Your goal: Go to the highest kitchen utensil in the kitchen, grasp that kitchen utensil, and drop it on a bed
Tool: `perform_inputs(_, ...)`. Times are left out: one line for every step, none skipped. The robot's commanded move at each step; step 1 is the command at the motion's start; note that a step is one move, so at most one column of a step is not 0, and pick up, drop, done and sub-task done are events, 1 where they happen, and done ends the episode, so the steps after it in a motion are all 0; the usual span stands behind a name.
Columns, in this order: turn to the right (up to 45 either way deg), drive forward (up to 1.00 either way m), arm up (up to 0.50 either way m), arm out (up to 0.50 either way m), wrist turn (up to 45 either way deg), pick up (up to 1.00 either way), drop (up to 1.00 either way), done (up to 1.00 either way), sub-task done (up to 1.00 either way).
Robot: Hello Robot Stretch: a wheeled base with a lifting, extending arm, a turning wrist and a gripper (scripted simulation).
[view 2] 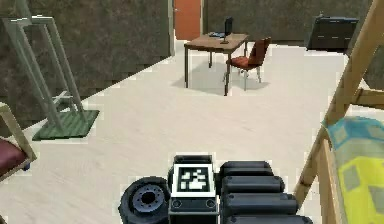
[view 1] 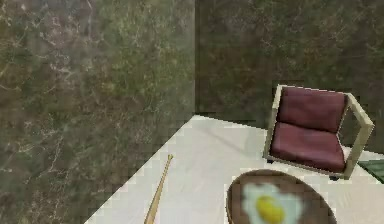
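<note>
A bed (view 2: 356, 165) with a light wooden frame and blue and yellow bedding stands at the arm side view's right edge. At that view's bottom edge sits the drawn-in arm (view 2: 255, 192), with a white marked square (view 2: 195, 180) beside it. Left of the square is the gripper's (view 2: 148, 200) dark rounded body. Its far end is not clear, so I cannot tell whether it holds anything. A thin light wooden stick (view 1: 160, 192) slants up from the forward view's bottom edge.
An armchair (view 1: 312, 128) with maroon cushions stands ahead on the right, near a round dark tabletop (view 1: 240, 205) bearing a fried-egg shape (view 1: 272, 206). Dark mottled walls (view 1: 90, 90) close the left and back. To the side: desk (view 2: 215, 44), red chair (view 2: 250, 60), wooden ladder frame (view 2: 45, 70), open cream floor (view 2: 190, 115).
</note>
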Motion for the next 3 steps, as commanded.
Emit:
perform_inputs(-45.0,0.0,0.0,0.0,0.0,0.0,0.0,0.0,0.0)
perform_inputs(-45.0,0.0,0.0,0.0,0.0,0.0,0.0,0.0,0.0)
perform_inputs(-45.0,0.0,0.0,0.0,0.0,0.0,0.0,0.0,0.0)
